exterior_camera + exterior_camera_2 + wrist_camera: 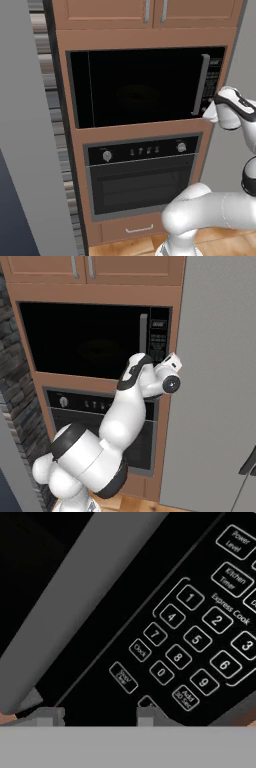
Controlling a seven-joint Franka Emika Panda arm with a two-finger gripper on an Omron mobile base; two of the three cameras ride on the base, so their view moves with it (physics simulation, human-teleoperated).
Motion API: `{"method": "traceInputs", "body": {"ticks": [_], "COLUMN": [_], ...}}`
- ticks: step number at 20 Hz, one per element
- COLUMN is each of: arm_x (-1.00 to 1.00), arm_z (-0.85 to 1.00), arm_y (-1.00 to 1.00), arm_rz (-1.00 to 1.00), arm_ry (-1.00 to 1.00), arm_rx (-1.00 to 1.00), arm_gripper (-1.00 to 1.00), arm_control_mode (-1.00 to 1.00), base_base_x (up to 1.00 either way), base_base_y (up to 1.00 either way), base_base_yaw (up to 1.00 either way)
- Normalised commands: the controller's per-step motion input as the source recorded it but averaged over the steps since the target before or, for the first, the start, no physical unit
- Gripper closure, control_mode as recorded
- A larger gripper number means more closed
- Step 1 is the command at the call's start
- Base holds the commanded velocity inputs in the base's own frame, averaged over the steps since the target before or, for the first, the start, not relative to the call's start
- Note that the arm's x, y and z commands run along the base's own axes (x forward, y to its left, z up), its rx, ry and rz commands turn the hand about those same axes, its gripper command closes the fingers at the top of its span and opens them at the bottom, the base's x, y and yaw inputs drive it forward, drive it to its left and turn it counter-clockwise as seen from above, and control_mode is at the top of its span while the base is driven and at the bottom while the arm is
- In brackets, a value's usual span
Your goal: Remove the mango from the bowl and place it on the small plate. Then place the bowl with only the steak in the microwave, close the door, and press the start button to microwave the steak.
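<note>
Pressing close to microwave [140, 87] keypad [200, 642] bottom edge; door shut; fingers [150, 714] apart, released.

The black microwave [140, 87] sits built into the wooden cabinet, door shut, with its grey vertical handle [201, 84] beside the keypad [200, 637] at right.

A wood cabinet column [75, 150] holds a black oven [142, 175] with a drawer [132, 230] below and cupboard doors [105, 12] above. Grey panels [215, 381] flank it; a stone wall [12, 396] shows beside, wood floor [125, 247] beneath.
</note>
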Motion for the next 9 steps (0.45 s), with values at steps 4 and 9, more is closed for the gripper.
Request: {"method": "traceInputs", "body": {"ticks": [4,9], "arm_x": [0.29,0.25], "arm_z": [-0.20,-0.17], "arm_y": [0.00,0.00], "arm_rz": [0.00,0.00], "arm_ry": [0.00,0.00], "arm_rx": [0.00,0.00], "arm_gripper": [-1.00,-1.00], "arm_control_mode": [-1.00,-1.00], "base_base_x": [0.00,0.00], "base_base_y": [0.00,0.00], "base_base_yaw": [0.00,0.00]}}
